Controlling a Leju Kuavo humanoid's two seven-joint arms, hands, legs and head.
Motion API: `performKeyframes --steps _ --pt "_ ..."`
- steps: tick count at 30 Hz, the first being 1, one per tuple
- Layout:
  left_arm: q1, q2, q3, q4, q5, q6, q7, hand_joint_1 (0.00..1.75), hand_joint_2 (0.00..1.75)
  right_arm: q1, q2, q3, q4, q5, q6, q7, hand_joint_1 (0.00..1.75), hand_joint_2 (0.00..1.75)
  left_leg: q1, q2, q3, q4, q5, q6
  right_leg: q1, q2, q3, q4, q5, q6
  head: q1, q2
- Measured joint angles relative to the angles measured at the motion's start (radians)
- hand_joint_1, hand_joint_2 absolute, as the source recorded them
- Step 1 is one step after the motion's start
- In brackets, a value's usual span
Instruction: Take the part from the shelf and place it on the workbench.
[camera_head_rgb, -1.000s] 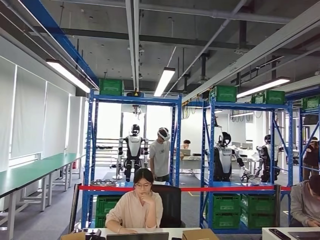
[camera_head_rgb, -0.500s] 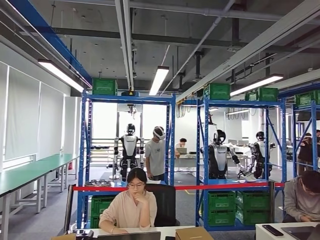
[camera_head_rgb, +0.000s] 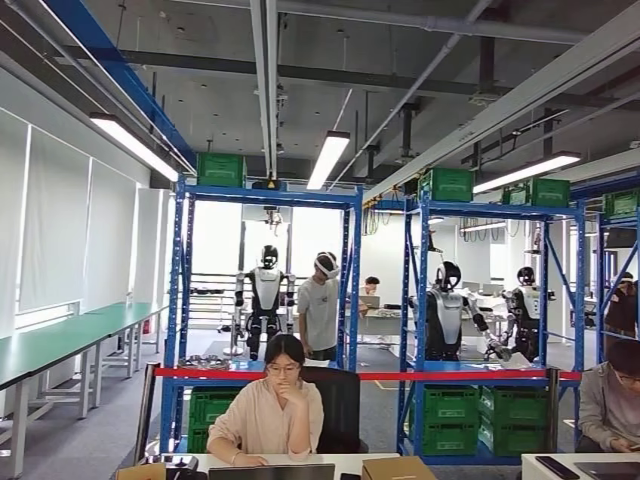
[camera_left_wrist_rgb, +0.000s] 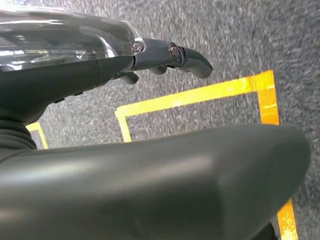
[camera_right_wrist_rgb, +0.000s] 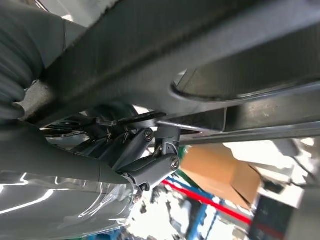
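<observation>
The left hand (camera_left_wrist_rgb: 166, 57) hangs empty over the grey floor (camera_left_wrist_rgb: 226, 45), fingers extended. The right hand (camera_right_wrist_rgb: 151, 155) is curled against a dark part (camera_right_wrist_rgb: 211, 75), apparently gripped. A loosened grasp could drop it. Against the earlier frame, the blue shelf (camera_head_rgb: 264, 195) sits differently; the camera is judged moved.

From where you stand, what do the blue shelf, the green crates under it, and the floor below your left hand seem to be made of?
Shelf: probably painted steel; thin blue uprights pierced with rows of holes. Crates: likely moulded plastic; uniform green with ribbed, slotted walls. Floor: seems to be short-pile grey carpet with a speckled, fibrous texture, marked with glossy yellow tape. The left hand hangs above it, holding nothing.
</observation>
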Motion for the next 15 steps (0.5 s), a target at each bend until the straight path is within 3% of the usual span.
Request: performKeyframes --steps 2,5,10,12,13,14,15 --pt "-0.001 0.000 -0.004 0.000 -0.005 -0.003 -0.002 0.00 1.75 -0.013 0.004 -0.013 0.034 -0.012 0.020 0.018 1.75 1.75 -0.002 0.000 -0.002 -0.001 0.000 -0.006 0.005 0.000 0.024 -0.053 0.008 -0.009 0.000 0.000" --pt "0.001 0.001 -0.008 0.000 -0.009 -0.004 -0.003 0.00 1.75 -0.016 0.005 -0.033 0.064 -0.029 0.045 0.037 1.75 1.75 -0.002 0.000 0.000 -0.007 0.000 -0.020 0.003 -0.001 0.030 -0.067 0.008 -0.021 0.000 0.000" --pt "0.001 0.002 -0.009 0.000 -0.010 -0.004 -0.004 0.00 1.75 -0.017 0.005 -0.040 0.071 -0.034 0.053 0.041 1.75 1.75 -0.003 0.001 -0.003 -0.001 -0.010 -0.024 -0.002 -0.002 0.035 -0.076 0.012 -0.027 0.000 0.000" --pt "0.002 0.005 -0.012 0.000 -0.017 -0.006 -0.014 0.00 1.75 -0.013 0.004 -0.060 0.093 -0.044 0.070 0.043 1.75 1.75 -0.003 0.002 -0.060 0.124 -0.063 -0.026 -0.001 -0.003 0.038 -0.078 0.013 -0.032 0.000 0.000" --pt "0.002 0.007 -0.016 0.000 -0.021 -0.008 -0.022 0.00 1.75 -0.009 0.003 -0.073 0.107 -0.051 0.080 0.043 1.75 1.75 -0.003 0.003 -0.080 0.167 -0.074 -0.028 0.000 -0.003 0.040 -0.077 0.012 -0.033 0.000 0.000" --pt "0.003 0.009 -0.020 0.000 -0.025 -0.011 -0.032 0.00 1.75 -0.004 0.001 -0.085 0.119 -0.056 0.088 0.040 1.75 1.75 -0.003 0.003 -0.088 0.181 -0.067 -0.029 0.000 -0.002 0.041 -0.074 0.010 -0.033 0.000 0.000" --pt "0.003 0.011 -0.024 0.000 -0.028 -0.014 -0.041 0.00 1.75 0.001 0.000 -0.093 0.125 -0.060 0.093 0.035 1.75 1.75 -0.002 0.004 -0.063 0.127 -0.034 -0.029 0.000 -0.001 0.040 -0.069 0.006 -0.030 0.000 0.000"
